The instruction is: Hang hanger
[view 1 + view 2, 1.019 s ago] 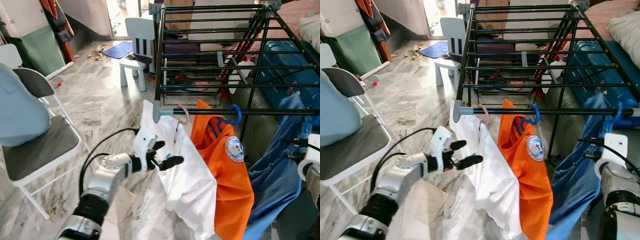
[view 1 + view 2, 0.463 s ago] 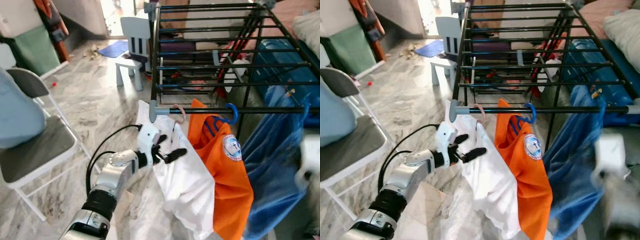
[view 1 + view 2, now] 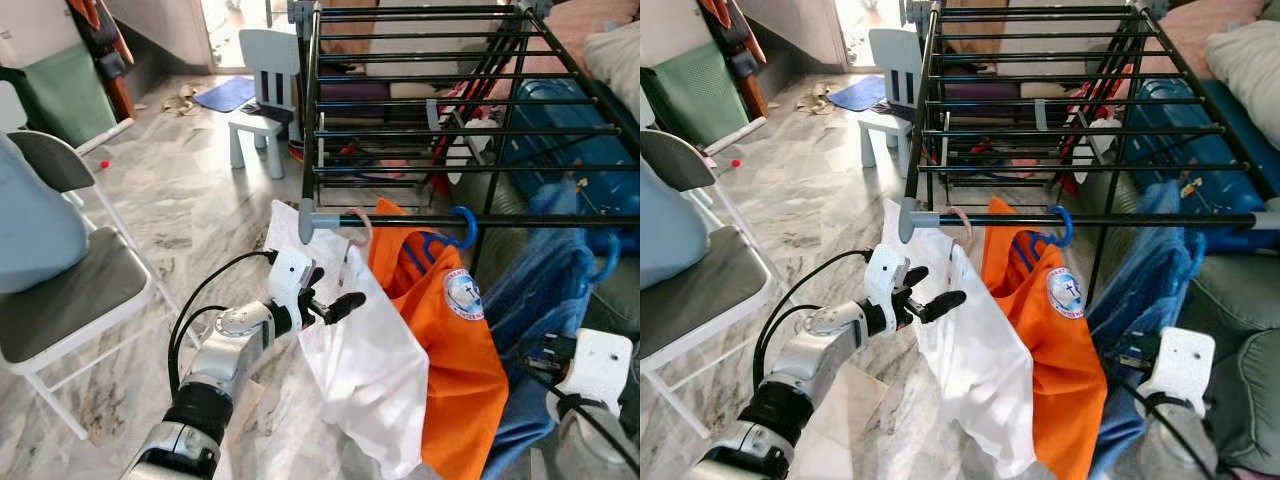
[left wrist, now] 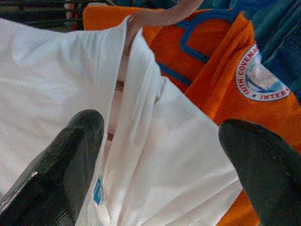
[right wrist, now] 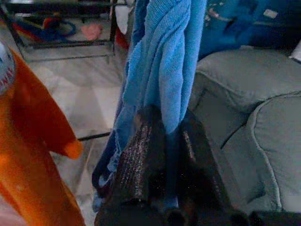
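A white shirt on a pink hanger hangs from the front rail of a black drying rack. Beside it hangs an orange shirt on a blue hanger. My left gripper is open just in front of the white shirt's collar, touching nothing. A blue garment droops at the rack's right end. My right gripper is low there, shut on its cloth. Whether its hanger hook sits over the rail cannot be told.
A grey folding chair holding a pale blue bundle stands to the left. A white child's chair is behind on the marble floor. A blue case lies under the rack, and a grey sofa is close on the right.
My right wrist has moved with the blue garment in it. The left gripper stays open near the white shirt. The camera shifted slightly.
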